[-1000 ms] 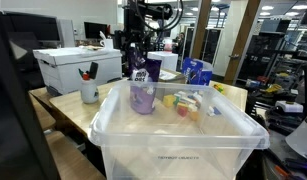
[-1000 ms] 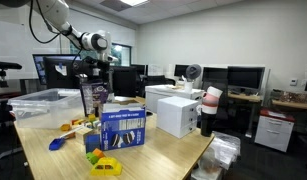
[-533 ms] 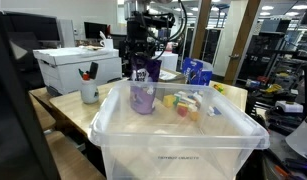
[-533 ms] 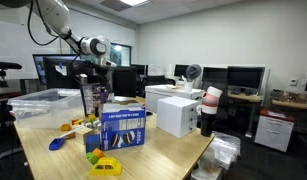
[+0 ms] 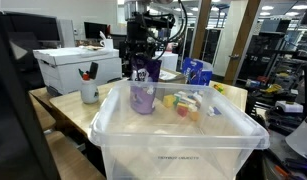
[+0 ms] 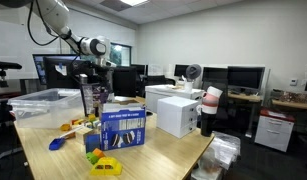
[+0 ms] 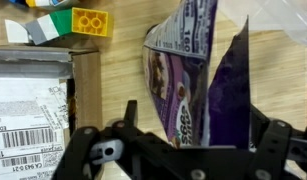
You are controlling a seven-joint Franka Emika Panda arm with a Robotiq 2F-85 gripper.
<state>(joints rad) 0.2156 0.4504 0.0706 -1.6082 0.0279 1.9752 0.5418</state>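
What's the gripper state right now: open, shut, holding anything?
Gripper: open. The jaws stand wide on either side of the top of the purple bag, not clamped on it.

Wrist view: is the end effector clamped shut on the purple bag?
No: the end effector's fingers stand spread wide, the purple bag between them on the wooden table.

Since 1 second ago, we see the gripper (image 5: 143, 63) spread its jaws wider and lower slightly over the purple bag (image 5: 142, 93).
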